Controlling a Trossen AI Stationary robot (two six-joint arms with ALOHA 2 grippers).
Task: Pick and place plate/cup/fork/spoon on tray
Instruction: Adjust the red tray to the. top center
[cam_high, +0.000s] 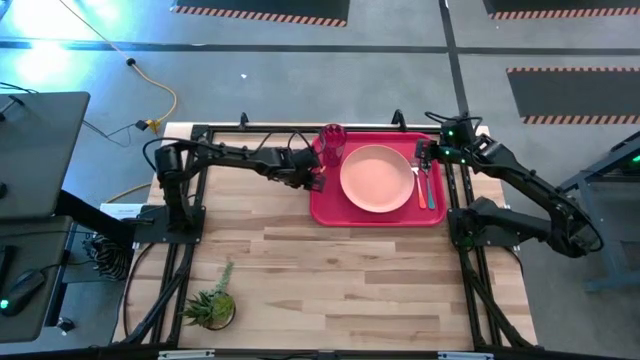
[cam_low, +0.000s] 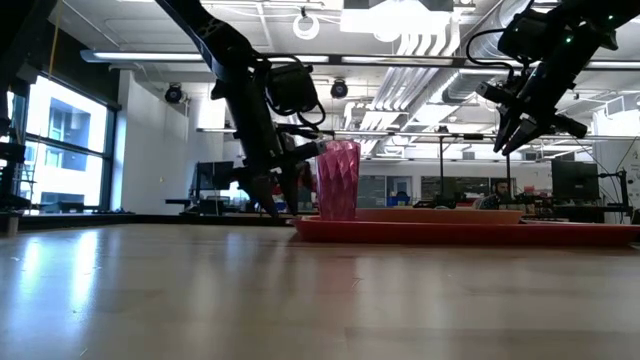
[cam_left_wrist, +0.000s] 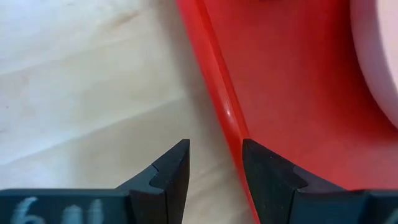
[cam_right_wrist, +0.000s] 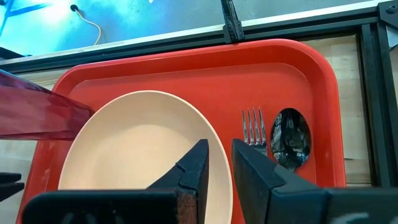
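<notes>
The red tray (cam_high: 325, 205) lies at the table's far right. On it rest the peach-pink plate (cam_high: 376, 178), the magenta cup (cam_high: 333, 142) upright at the far left corner, and at the right the fork (cam_right_wrist: 252, 127) beside the spoon (cam_right_wrist: 291, 140). My left gripper (cam_left_wrist: 214, 152) is open and low. Its fingers stand on either side of the tray's left rim (cam_left_wrist: 230, 118), near the table. My right gripper (cam_right_wrist: 219, 152) hangs well above the tray's far right part (cam_low: 515, 135), with a narrow gap between its fingers, holding nothing.
A small potted plant (cam_high: 210, 305) stands near the table's near left corner. Bare wooden table (cam_high: 340, 280) stretches across the near half. Black frame rails (cam_high: 300, 130) run along the table's far edge and its sides.
</notes>
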